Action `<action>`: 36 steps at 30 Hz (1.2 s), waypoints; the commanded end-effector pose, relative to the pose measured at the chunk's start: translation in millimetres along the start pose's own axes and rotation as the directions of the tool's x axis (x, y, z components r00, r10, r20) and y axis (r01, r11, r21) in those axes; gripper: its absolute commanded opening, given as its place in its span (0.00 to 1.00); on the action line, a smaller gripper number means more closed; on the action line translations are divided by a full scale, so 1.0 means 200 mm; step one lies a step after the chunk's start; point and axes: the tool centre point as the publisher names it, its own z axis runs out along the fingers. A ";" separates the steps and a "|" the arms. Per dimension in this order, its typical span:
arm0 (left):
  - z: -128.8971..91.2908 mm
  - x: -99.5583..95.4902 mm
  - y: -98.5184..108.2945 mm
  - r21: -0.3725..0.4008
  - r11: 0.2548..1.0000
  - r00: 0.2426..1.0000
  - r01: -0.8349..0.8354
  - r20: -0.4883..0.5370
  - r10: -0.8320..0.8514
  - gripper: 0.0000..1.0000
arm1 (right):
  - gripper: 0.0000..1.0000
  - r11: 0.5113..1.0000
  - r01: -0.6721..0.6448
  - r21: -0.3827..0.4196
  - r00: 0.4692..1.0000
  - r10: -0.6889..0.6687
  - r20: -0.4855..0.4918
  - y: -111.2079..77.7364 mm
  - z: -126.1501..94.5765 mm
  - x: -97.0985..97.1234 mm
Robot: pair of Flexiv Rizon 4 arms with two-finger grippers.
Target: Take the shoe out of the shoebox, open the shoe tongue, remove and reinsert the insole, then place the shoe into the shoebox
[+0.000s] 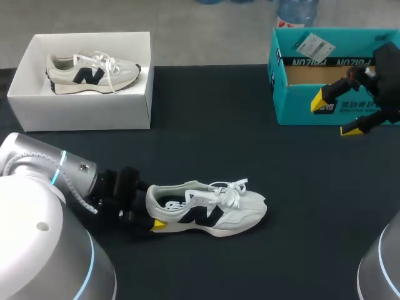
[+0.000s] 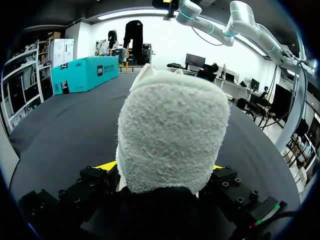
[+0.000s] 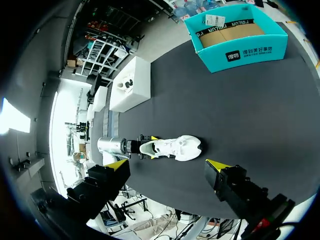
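Note:
A white sneaker (image 1: pixel 206 209) with a dark side mark lies on its sole on the black table, toe pointing right. My left gripper (image 1: pixel 152 206) is at its heel, and the fuzzy heel collar (image 2: pixel 172 135) sits between the two yellow-tipped fingers (image 2: pixel 106 166), which press on it from both sides. My right gripper (image 1: pixel 335 115) hangs open and empty in front of the teal shoebox (image 1: pixel 300 106) at the back right, far from the sneaker (image 3: pixel 172 147). In the right wrist view its gripper (image 3: pixel 166 165) looks down on the whole table.
A white box (image 1: pixel 81 115) at the back left holds a second matching sneaker (image 1: pixel 94 70). The teal shoebox (image 3: pixel 235 50) is open, showing a brown cardboard inside and a paper label on its rim. Black tabletop lies between the boxes and the sneaker.

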 end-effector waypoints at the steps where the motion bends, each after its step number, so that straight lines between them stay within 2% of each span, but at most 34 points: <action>1: 0.02 -0.01 0.03 -0.006 1.000 1.000 0.000 0.000 0.000 0.00 | 1.00 1.000 -0.014 0.003 0.997 0.014 0.076 -0.03 0.11 0.09; 10: 0.02 -0.01 0.03 -0.006 1.000 1.000 0.000 0.000 0.000 0.00 | 1.00 0.997 -0.029 0.074 0.977 0.013 0.212 -0.15 0.35 0.19; 12: 0.02 -0.01 0.03 -0.006 1.000 1.000 0.000 0.000 0.000 0.00 | 1.00 0.996 -0.042 0.076 0.978 0.025 0.207 -0.18 0.40 0.21; 32: 0.02 -0.01 0.03 -0.006 1.000 1.000 0.000 0.000 0.000 0.00 | 1.00 0.996 -0.042 0.076 0.978 0.025 0.207 -0.18 0.40 0.21; 36: 0.02 -0.01 0.03 -0.006 1.000 1.000 0.000 0.000 0.000 0.00 | 1.00 0.997 -0.012 0.078 0.945 -0.014 0.328 -0.17 0.52 0.24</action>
